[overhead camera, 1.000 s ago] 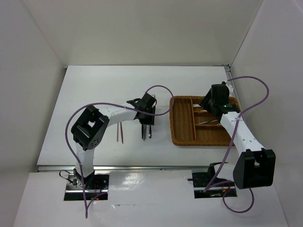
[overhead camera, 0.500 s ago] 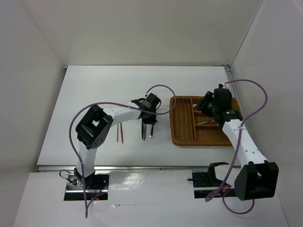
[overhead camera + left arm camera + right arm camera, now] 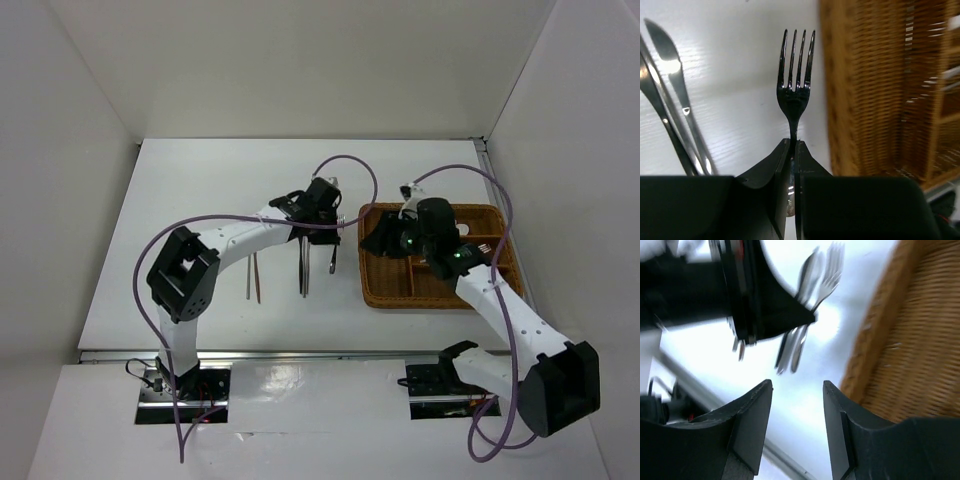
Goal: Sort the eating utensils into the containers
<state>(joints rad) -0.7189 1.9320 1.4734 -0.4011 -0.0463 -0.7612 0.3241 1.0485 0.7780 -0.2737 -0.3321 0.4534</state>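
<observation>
Left arm: the left gripper [image 3: 793, 146] is reaching across the middle of the table [image 3: 200, 200], just left of the tray.
Left jaws: they are standing narrow and are clamping the slim handle of the fork [image 3: 796, 75] just below its head.
Fork, wrist view: it is sticking straight out past the fingertips, tines pointing away from the wrist, over the white table and just left of the tray's woven left wall.
Fork, from above: the fork [image 3: 332, 260] is showing as a thin silver line on the near side of the left gripper [image 3: 322, 222]. I cannot tell whether it is touching the table.
Right arm: the right gripper [image 3: 376, 238] is hovering over the tray's left edge, pointing left toward the left gripper.
Right jaws: the right gripper [image 3: 796, 407] is standing about half open, with only table showing in the gap.
Tray: the tray [image 3: 390, 297] is sitting on the right part of the table, long side running left to right, with the right arm covering much of it.
Loose cutlery: the loose cutlery [image 3: 303, 268] is lying in a tight bundle on the table, just left of the fork. The left wrist view is showing knife blades [image 3: 670, 75] among it.
Chopsticks: the chopsticks [image 3: 255, 278] are lying together further left, well apart from the tray.
</observation>
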